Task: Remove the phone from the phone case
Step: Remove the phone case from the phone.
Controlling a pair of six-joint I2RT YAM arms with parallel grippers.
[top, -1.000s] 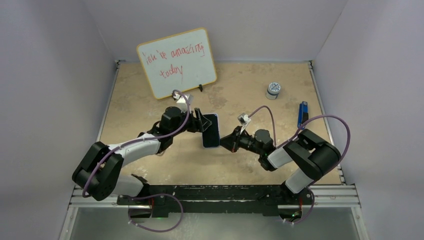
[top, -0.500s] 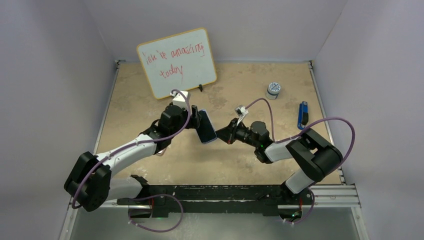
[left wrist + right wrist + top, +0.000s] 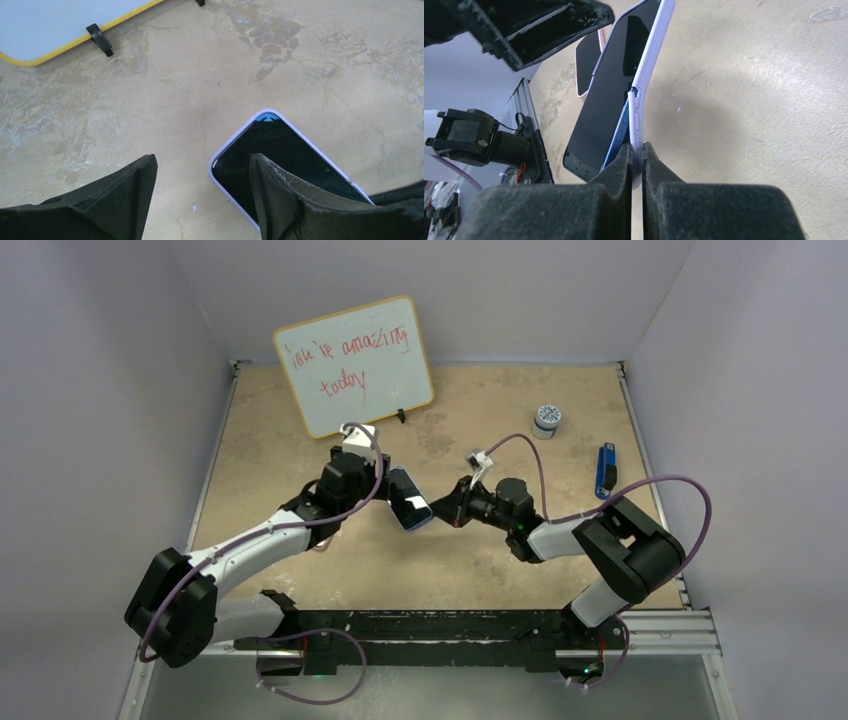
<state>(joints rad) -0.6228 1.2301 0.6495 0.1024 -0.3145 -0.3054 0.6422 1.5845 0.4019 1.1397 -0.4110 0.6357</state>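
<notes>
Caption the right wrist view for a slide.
Right hand pinches the lilac case by its edge, with the phone partly out of it at the near end.

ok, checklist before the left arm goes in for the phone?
1. Pinch of right gripper on phone case rim: ok, shut on it.
2. Peel started: ok, phone edge stands out of the case near the pinch.
3. Opening of left gripper: ok, jaws apart.
4. Phone centred between the left jaws: not ok, it sits off to one side, partly behind one jaw.
5. Far end freed: not ok, the rim wraps that corner in the left wrist view.
</notes>
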